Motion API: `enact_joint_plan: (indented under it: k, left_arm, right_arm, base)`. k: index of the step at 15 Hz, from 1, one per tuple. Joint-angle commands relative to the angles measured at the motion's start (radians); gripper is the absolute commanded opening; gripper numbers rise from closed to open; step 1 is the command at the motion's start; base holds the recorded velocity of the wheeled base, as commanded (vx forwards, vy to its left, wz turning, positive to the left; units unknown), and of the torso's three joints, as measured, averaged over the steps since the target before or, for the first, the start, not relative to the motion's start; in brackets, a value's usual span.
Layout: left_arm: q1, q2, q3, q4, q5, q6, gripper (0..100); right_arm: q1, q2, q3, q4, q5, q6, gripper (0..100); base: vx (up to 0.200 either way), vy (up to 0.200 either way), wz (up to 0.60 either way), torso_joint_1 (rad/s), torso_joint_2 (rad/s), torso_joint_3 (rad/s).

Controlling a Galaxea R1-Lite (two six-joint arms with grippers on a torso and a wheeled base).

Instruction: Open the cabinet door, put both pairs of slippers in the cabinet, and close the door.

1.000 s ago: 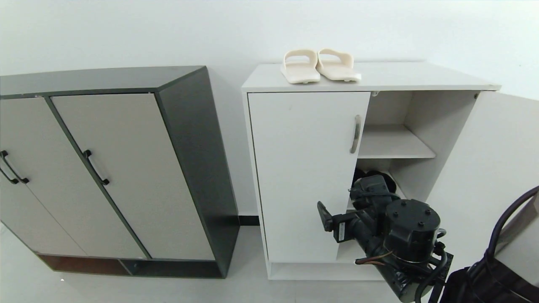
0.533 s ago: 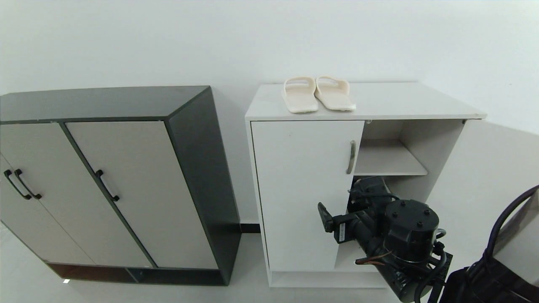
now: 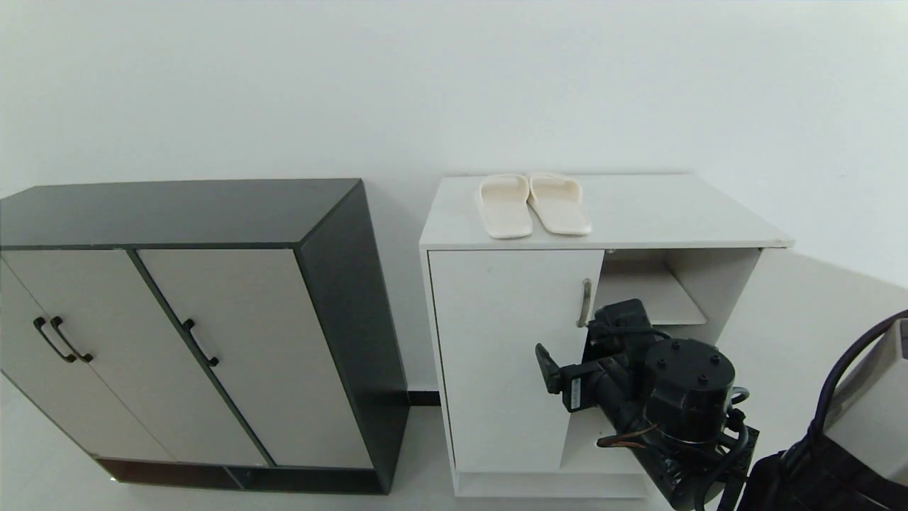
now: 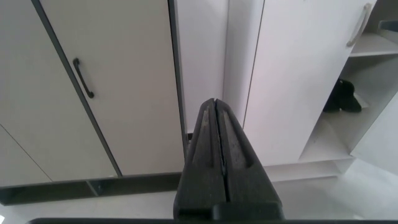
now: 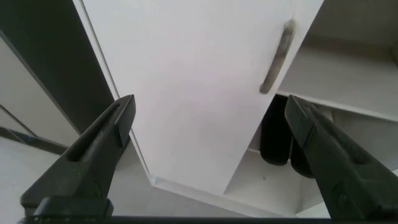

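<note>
Head view: white cabinet (image 3: 674, 213); white wall (image 3: 454, 85)

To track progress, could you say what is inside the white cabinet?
Black slippers lie below the shelf, whose visible part is bare. The closed door covers the left side.

Even, diffuse light from overhead is filling the room, and the wall (image 3: 454, 85) is reading bright without glare. The white cabinet (image 3: 511, 355) is casting a soft shadow toward the dark cabinet (image 3: 347, 319). The black slippers (image 5: 277, 140) are sitting in shade as dark shapes. Straight edges are bowing near the head view's borders.
</note>
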Motion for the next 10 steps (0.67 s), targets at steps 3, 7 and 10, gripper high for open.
enact_joint_plan:
  k: [3, 7, 10]
  left_arm:
    - [0.000, 0.002, 0.000, 0.000, 0.000, 0.000, 0]
    - [0.000, 0.002, 0.000, 0.000, 0.000, 0.000, 0]
    - [0.000, 0.002, 0.000, 0.000, 0.000, 0.000, 0]
  right_arm:
    - [0.000, 0.003, 0.000, -0.001, -0.001, 0.000, 100]
    - [0.000, 0.003, 0.000, -0.001, -0.001, -0.002, 100]
    - [0.000, 0.003, 0.000, 0.000, 0.001, -0.002, 100]
  base:
    - [0.000, 0.000, 0.00, 0.224, -0.53, -0.317]
    - [0.000, 0.000, 0.00, 0.244, -0.56, -0.328]
    - [0.000, 0.000, 0.00, 0.266, -0.59, -0.334]
